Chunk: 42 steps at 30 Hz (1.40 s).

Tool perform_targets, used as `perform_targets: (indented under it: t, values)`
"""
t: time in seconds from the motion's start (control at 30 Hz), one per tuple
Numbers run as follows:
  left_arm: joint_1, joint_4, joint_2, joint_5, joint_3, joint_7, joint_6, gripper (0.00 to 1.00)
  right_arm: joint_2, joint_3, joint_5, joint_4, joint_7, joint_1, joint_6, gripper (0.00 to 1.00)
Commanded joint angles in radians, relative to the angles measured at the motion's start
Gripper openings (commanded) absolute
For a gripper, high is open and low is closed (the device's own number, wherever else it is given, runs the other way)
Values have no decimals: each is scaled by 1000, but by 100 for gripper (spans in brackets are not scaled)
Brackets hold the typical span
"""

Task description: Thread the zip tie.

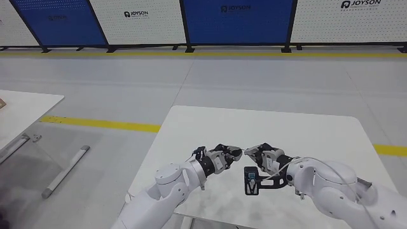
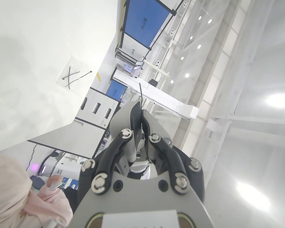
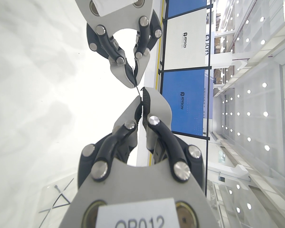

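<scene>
Two tools nearly touch: left tool [image 3: 132,83] pinches the zip tie [image 3: 138,90], right tool [image 3: 142,96] pressed together at its tip.

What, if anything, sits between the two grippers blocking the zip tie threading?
Nothing visible. In the right wrist view the left gripper and right gripper face tip to tip, jaws of each closed on the zip tie, which alone spans the gap. The spare ties lie on the table, off to the side.
</scene>
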Motion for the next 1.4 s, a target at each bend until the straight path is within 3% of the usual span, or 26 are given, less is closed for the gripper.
perform_targets:
  t: [0.0, 0.17, 0.23, 0.37, 0.8, 0.87, 1.0, 1.2, 1.27, 1.37]
  values:
    - [2, 3, 0, 5, -2, 5, -2, 0, 5, 17, 0, 0, -4, -17, 0, 100]
    - [6, 8, -2, 46, -1, 37, -30, 0, 25, 64, 41, 8, -67, -67, 0, 100]
    - [8, 10, -2, 97, 4, 51, -54, 0, 40, 101, 113, 32, -84, -100, 16, 100]
    - [12, 15, -3, 213, 31, 75, -96, 0, 63, 143, 310, 67, -105, -155, 0, 100]
    - [7, 22, -5, 226, 41, 66, -106, 0, 64, 145, 326, 70, -110, -159, 1, 100]
    - [12, 25, -7, 299, 45, 108, -165, 0, 61, 158, 389, 91, -141, -176, 0, 100]
    - [14, 35, -6, 462, 56, 145, -246, 0, 65, 152, 570, 156, -257, -196, 0, 100]
    - [14, 64, 3, 789, 87, 145, -293, 0, 78, 60, 833, 187, -343, -160, 0, 100]
    - [13, 69, 1, 806, 96, 143, -305, 0, 74, 18, 918, 179, -360, -134, 0, 100]
    - [14, 67, -1, 781, 98, 130, -305, 0, 74, 18, 918, 179, -360, -134, 0, 100]
